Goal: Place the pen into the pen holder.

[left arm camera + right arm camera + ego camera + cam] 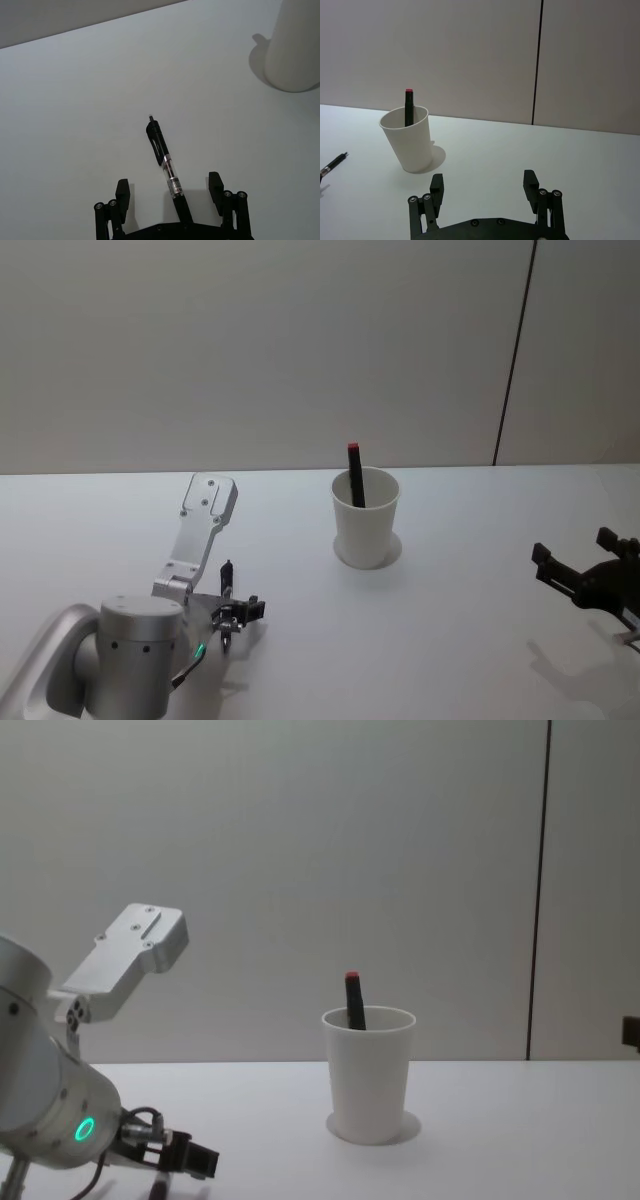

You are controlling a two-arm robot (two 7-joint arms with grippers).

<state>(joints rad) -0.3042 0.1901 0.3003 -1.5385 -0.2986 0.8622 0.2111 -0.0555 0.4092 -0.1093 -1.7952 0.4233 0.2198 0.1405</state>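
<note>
Pen lying flat, clip end forward, inside wide left claw, right claw wide

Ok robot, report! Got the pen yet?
Left end effector open over pen on table. Right end effector open, idle. Pen holder upright, red-tipped pen inside. Nothing blocking.

Matt paper pen holder

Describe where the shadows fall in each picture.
Head view: the paper cup throws a faint shadow around its base; the open right gripper, idle at the right, a soft blotch on the table. Left wrist view: a soft-edged cup shadow on the table; the open left gripper straddles the pen. Right wrist view: a pale shadow beside the cup's base.
</note>
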